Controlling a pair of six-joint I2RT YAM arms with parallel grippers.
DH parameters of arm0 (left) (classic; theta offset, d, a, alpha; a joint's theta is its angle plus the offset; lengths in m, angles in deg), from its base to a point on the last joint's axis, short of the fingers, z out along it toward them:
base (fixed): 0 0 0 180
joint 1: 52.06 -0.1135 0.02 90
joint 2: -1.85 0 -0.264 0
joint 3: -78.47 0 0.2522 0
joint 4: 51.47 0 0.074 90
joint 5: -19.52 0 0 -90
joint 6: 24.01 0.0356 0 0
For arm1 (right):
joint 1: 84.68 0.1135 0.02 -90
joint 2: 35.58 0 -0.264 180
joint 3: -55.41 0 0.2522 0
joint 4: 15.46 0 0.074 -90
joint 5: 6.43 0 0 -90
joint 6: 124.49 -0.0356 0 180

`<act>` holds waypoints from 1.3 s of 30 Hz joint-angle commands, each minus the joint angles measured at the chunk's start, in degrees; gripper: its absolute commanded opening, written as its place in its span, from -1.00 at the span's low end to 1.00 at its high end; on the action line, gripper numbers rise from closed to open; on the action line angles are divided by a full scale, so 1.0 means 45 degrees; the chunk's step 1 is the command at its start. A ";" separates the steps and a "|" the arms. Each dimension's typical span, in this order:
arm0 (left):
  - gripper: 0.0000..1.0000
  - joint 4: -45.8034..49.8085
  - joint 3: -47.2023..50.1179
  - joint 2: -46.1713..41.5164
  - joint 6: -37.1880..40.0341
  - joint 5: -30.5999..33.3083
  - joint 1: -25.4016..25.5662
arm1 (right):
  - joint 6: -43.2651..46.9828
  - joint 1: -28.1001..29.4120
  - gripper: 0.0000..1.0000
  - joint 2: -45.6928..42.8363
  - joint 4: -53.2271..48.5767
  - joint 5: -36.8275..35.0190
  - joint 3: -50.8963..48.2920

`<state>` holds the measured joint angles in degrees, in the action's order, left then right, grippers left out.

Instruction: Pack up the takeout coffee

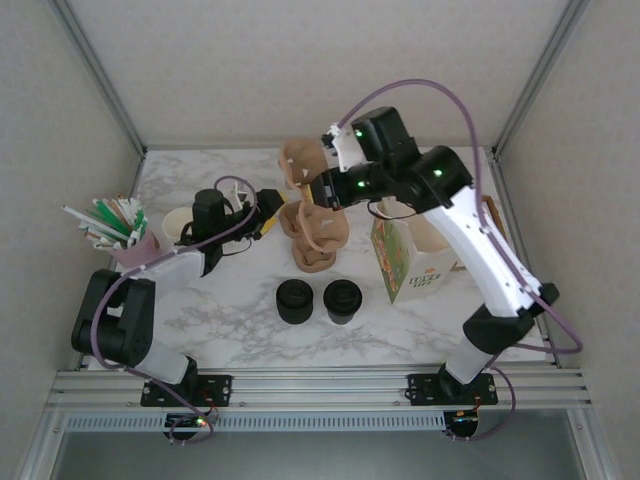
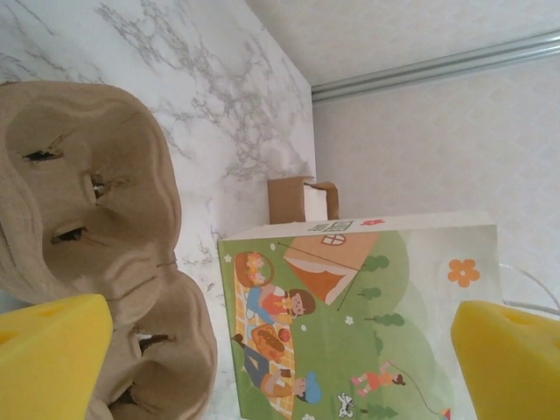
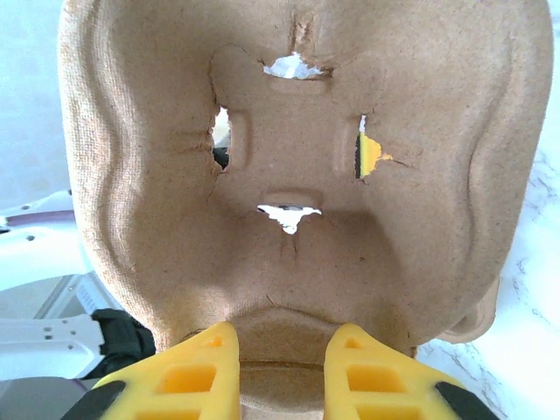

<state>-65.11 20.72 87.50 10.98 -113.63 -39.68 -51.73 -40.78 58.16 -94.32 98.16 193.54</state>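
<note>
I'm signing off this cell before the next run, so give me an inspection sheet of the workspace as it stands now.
Surface: marble table, no spill seen.
Job's things: black-lidded item and second black-lidded item at front centre; cannot tell which is the coffee. Picture-printed paper bag upright to their right.
Clutter: stacked cardboard cup trays mid-table; cream cup beside the left arm; pink cup of straws at left.
Grippers: left gripper open, empty; right gripper shut on a raised cup tray.
Cables: purple cable arches above right arm.
Surroundings: metal frame, pale walls.
</note>
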 commanded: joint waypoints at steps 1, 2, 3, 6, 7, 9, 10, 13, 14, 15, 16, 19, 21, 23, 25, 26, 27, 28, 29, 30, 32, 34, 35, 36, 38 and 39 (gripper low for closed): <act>0.99 0.2013 -0.0719 -0.0949 0.0874 0.0916 0.0411 | 0.0033 -0.0104 -0.60 -0.0844 -0.0181 -0.0527 -0.0198; 0.99 0.2662 -0.0984 -0.1182 0.1148 0.1272 0.0602 | 0.0105 -0.0164 -0.60 -0.1104 -0.0337 -0.0749 -0.0207; 0.99 0.3177 -0.1238 -0.1373 0.1364 0.1569 0.0787 | 0.0146 -0.0190 -0.60 -0.1300 -0.0479 -0.0921 -0.0250; 0.99 0.4455 -0.1908 -0.2008 0.1872 0.2481 0.1405 | 0.0326 -0.0668 -0.60 -0.1937 -0.0884 -0.1531 -0.0414; 0.99 0.4795 -0.2115 -0.2203 0.1961 0.2737 0.1618 | 0.0374 -0.0824 -0.60 -0.2139 -0.1010 -0.1666 -0.0466; 0.99 0.5260 -0.2502 -0.2508 0.2083 0.3125 0.2039 | 0.0487 -0.1087 -0.60 -0.2469 -0.1290 -0.1998 -0.0526; 0.99 0.5444 -0.2717 -0.2651 0.2114 0.3248 0.2274 | 0.0553 -0.1227 -0.60 -0.2634 -0.1459 -0.2264 -0.0548; 0.99 0.5908 -0.3411 -0.2932 0.2211 0.3651 0.3025 | 0.0791 -0.1578 -0.60 -0.2993 -0.1977 -0.3011 -0.0519; 0.99 0.6032 -0.3672 -0.2987 0.2251 0.3746 0.3281 | 0.0856 -0.1713 -0.60 -0.3098 -0.2129 -0.3243 -0.0544; 0.99 0.6085 -0.3860 -0.3014 0.2248 0.3801 0.3494 | 0.0912 -0.1829 -0.60 -0.3180 -0.2273 -0.3440 -0.0549; 0.99 0.6112 -0.4074 -0.3037 0.2246 0.3856 0.3723 | 0.0985 -0.1968 -0.60 -0.3289 -0.2429 -0.3675 -0.0548; 0.99 0.6252 -0.4647 -0.3075 0.2241 0.4069 0.4315 | 0.1153 -0.2456 -0.60 -0.3505 -0.2742 -0.4130 -0.0530; 0.99 0.6147 -0.4969 -0.3029 0.2176 0.4080 0.4665 | 0.1278 -0.2759 -0.60 -0.3551 -0.2895 -0.4453 -0.0469; 0.99 0.5978 -0.5409 -0.2776 0.2127 0.3983 0.5157 | 0.1417 -0.3075 -0.60 -0.3508 -0.3069 -0.4872 -0.0450; 0.99 0.5791 -0.5905 -0.2359 0.2068 0.3731 0.5610 | 0.1539 -0.3364 -0.60 -0.3423 -0.3111 -0.5079 -0.0462; 0.98 0.5663 -0.6171 -0.2080 0.2059 0.3537 0.5847 | 0.1582 -0.3535 -0.61 -0.3367 -0.3117 -0.5116 -0.0469; 0.96 0.5551 -0.6378 -0.1840 0.2042 0.3371 0.6019 | 0.1613 -0.3658 -0.60 -0.3310 -0.3093 -0.5070 -0.0479; 0.94 0.5417 -0.6599 -0.1589 0.1990 0.3224 0.6206 | 0.1623 -0.3805 -0.61 -0.3234 -0.3073 -0.4984 -0.0483; 0.92 0.5250 -0.6753 -0.1389 0.1954 0.3105 0.6362 | 0.1642 -0.3918 -0.61 -0.3174 -0.3025 -0.4853 -0.0505; 0.89 0.5123 -0.6866 -0.1244 0.1921 0.2988 0.6467 | 0.1642 -0.4036 -0.61 -0.3104 -0.2984 -0.4732 -0.0525; 0.82 0.4819 -0.7054 -0.0901 0.1820 0.2767 0.6668 | 0.1645 -0.4279 -0.62 -0.2952 -0.2917 -0.4537 -0.0552; 0.75 0.4704 -0.7239 -0.0509 0.1775 0.2592 0.6804 | 0.1623 -0.4497 -0.61 -0.2814 -0.2824 -0.4338 -0.0621; 0.72 0.4690 -0.7337 -0.0320 0.1756 0.2541 0.6849 | 0.1623 -0.4593 -0.61 -0.2728 -0.2800 -0.4210 -0.0658; 0.67 0.4665 -0.7431 -0.0107 0.1736 0.2454 0.6892 | 0.1623 -0.4691 -0.62 -0.2642 -0.2775 -0.4035 -0.0674; 0.58 0.4609 -0.7544 0.0239 0.1719 0.2413 0.6916 | 0.1613 -0.4915 -0.62 -0.2454 -0.2760 -0.3765 -0.0687; 0.52 0.4571 -0.7602 0.0400 0.1716 0.2372 0.6916 | 0.1603 -0.4989 -0.62 -0.2384 -0.2741 -0.3635 -0.0714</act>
<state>-42.23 -11.06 87.92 18.94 -100.98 -8.95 -45.32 -62.28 46.51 -107.07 79.34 190.92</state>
